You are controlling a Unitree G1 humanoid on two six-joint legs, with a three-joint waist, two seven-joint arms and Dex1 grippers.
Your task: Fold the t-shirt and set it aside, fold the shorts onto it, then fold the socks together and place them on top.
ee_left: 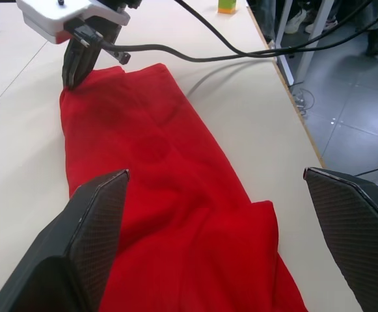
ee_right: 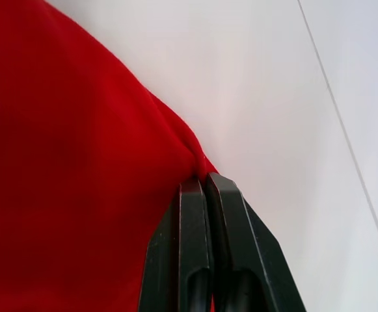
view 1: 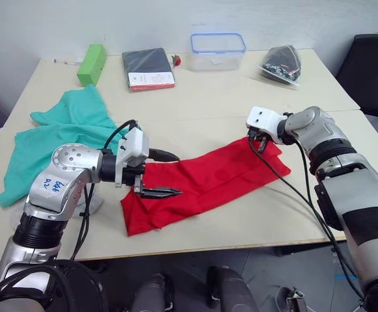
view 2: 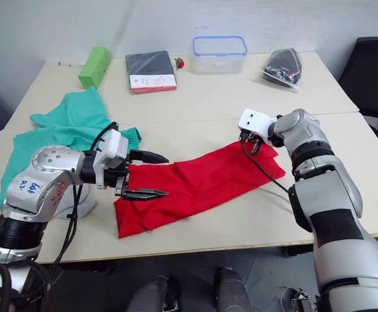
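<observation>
Right end effector (ee_right: 205, 185) pinching t-shirt (view 1: 208, 182) corner; left end effector (view 1: 169, 173) spread | shorts (view 1: 65, 130) beside

The two head views looked forward and down over the table (view 1: 195, 110) from nearly the same spot, sharing the whole tabletop. Each wrist view sat close above the t-shirt (ee_left: 175, 195), which crossed all four frames.

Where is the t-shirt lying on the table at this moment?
In the left eye view the t-shirt lies in a long folded strip near the table's front edge, between the open left end effector and the right end effector pinching its far corner.
</observation>
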